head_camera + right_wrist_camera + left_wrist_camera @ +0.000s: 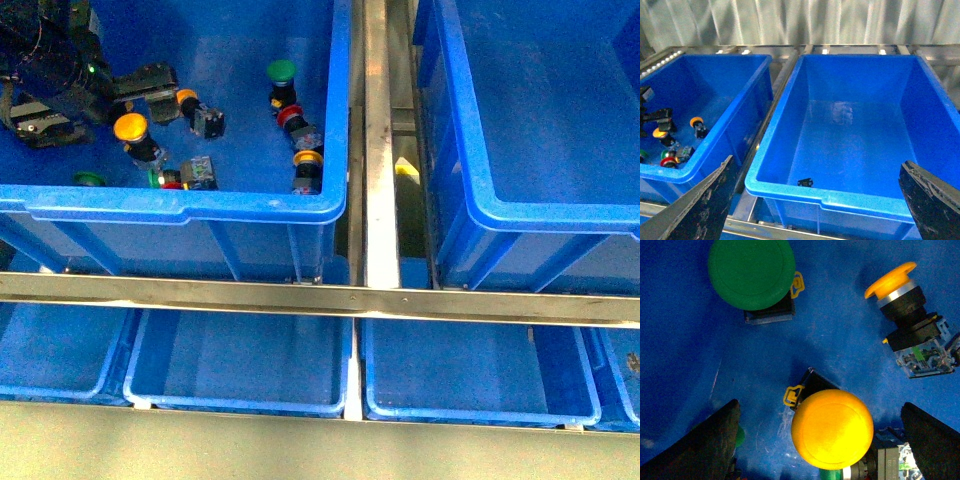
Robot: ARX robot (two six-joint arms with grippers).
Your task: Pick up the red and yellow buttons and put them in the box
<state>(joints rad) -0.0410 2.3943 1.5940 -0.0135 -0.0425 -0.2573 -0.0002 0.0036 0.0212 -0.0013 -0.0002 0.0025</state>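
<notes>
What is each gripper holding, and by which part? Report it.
Nothing. Left gripper open over the yellow button; right gripper open well in front of the box.

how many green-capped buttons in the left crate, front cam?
2 clear: one green-capped button toward the far right of the large blue plastic crate, one half hidden behind its near rim. Others may be hidden behind that rim.

Button crate (180, 205) and box (540, 215) are overlooked from front. Crate is seen close-up by left wrist, both by right.
</notes>
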